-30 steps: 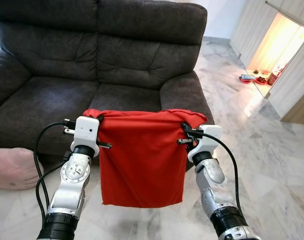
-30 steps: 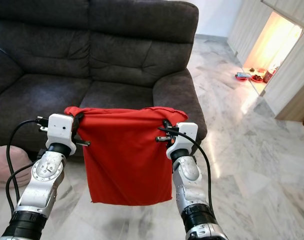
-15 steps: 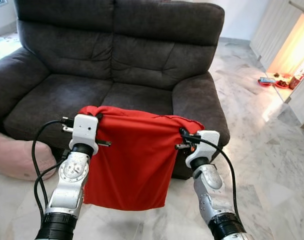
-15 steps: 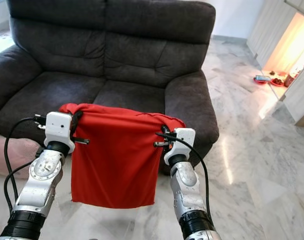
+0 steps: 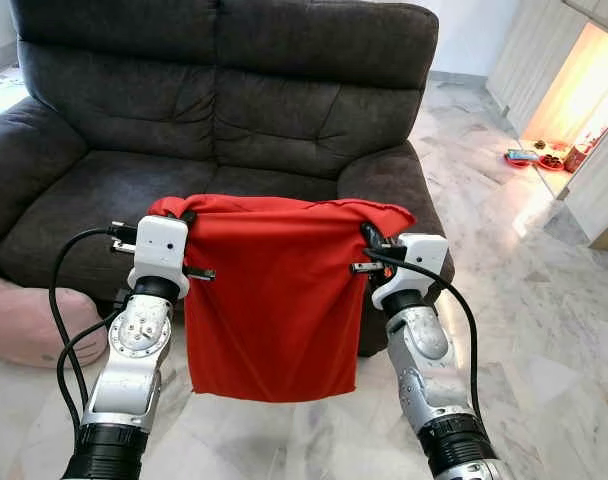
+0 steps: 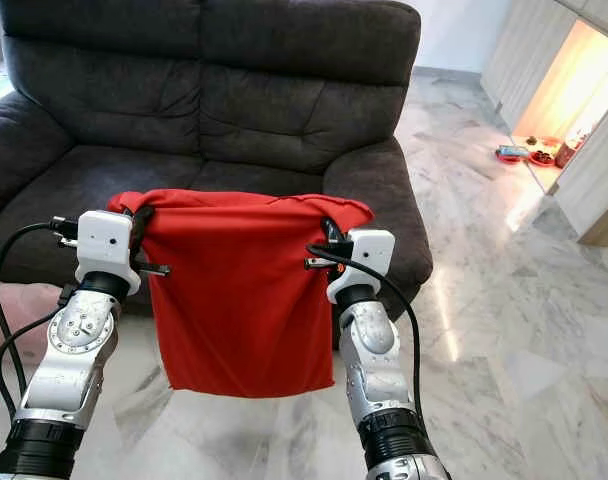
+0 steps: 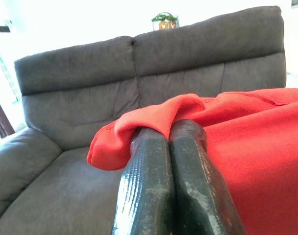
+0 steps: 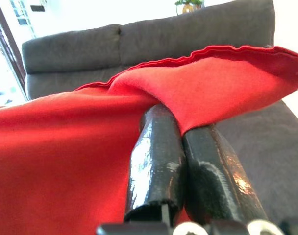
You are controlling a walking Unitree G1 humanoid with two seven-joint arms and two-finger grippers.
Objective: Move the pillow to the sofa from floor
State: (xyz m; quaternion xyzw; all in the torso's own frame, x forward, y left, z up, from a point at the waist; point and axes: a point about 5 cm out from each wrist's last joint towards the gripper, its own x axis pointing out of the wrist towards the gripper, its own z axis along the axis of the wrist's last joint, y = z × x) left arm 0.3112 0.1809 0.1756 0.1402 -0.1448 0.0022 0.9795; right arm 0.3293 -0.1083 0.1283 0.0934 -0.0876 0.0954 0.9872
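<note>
Centre of the frame, held up off the floor: a red pillow cover (image 5: 274,295), limp and flat, hanging like a sheet with its top edge stretched roughly level between the two grippers and its lower edge dangling free above the marble floor (image 5: 544,330). Long axis of the top hem runs left to right across the frame; the flat face is turned toward the camera. Left gripper (image 5: 187,216) pinches the upper left corner, fingers (image 7: 154,171) pressed together with red cloth bunched over the tips. Right gripper (image 5: 367,235) pinches the upper right corner the same way, fingers (image 8: 159,152) closed with a fold of cloth draped over them. Dark grey two-seat sofa (image 5: 224,120) fills the upper half of the frame just behind the cloth, seat cushions bare. Lower left edge: part of a pale pink cushion (image 5: 24,325) on the floor beside the sofa front. Upper right: small red and blue items (image 5: 540,157) on the floor by a lit doorway, too small to identify.
</note>
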